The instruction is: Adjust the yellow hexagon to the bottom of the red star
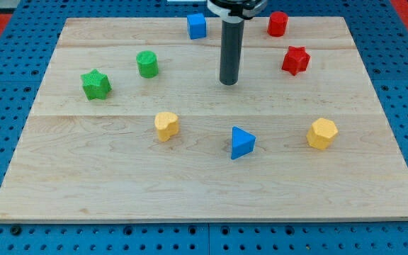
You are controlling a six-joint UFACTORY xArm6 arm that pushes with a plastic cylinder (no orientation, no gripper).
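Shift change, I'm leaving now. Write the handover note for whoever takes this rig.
My tip rests on the board's upper middle, touching no block, left of the red star.
The yellow hexagon sits toward the view's bottom right, below the star and slightly right, with clear board between them.
Done: no contact with the hexagon yet.
Left: bring the tip round to the hexagon and nudge it up and slightly left until it sits just under the star.

- red star (295, 60): landmark, toward the view's top right of board (83, 191)
- yellow hexagon (322, 133): below it, slightly right, well apart
- my tip (229, 83): left of it, slightly lower
- red cylinder (278, 23): just above it
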